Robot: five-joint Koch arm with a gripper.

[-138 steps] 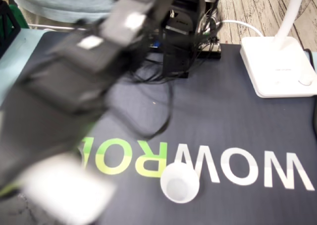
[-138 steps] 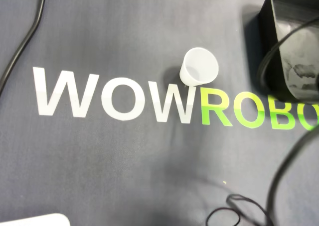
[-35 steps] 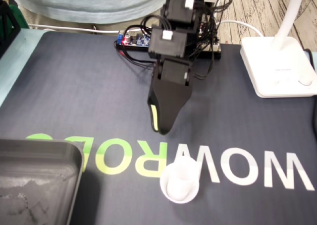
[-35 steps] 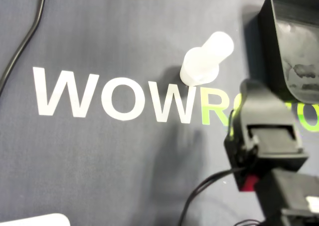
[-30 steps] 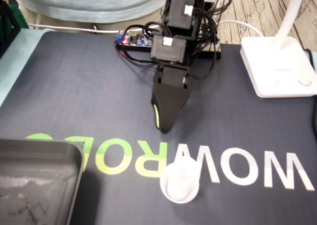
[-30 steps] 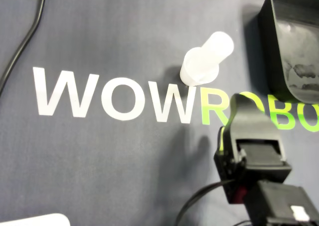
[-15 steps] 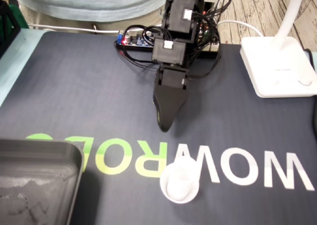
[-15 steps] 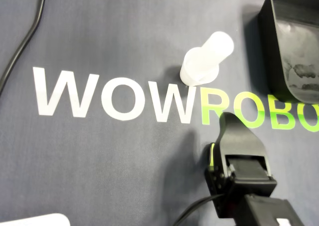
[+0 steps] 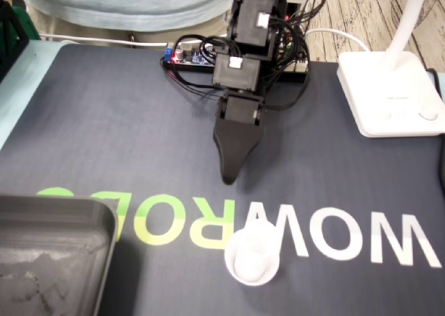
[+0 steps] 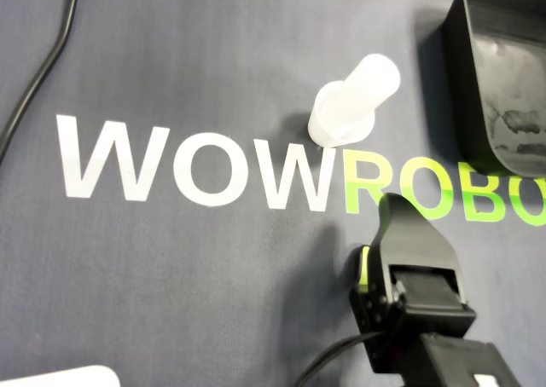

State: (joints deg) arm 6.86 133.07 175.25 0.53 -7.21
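A small white cup stands on the dark mat at the "W" of the printed lettering. A white cylinder sits in it, leaning over the rim. My black gripper points down at the mat, a short way behind the cup in the fixed view and below-right of it in the overhead view. Its jaws taper to one closed tip with nothing between them. It does not touch the cup.
A dark grey tray lies at the lower left of the fixed view. A white lamp base sits at the right rear. Cables and a control board cluster at the arm's base.
The cup was empty 4.6 s ago and now holds the white cylinder. Over the last second the gripper shifted a little, and its green jaw edge went out of sight in the fixed view.
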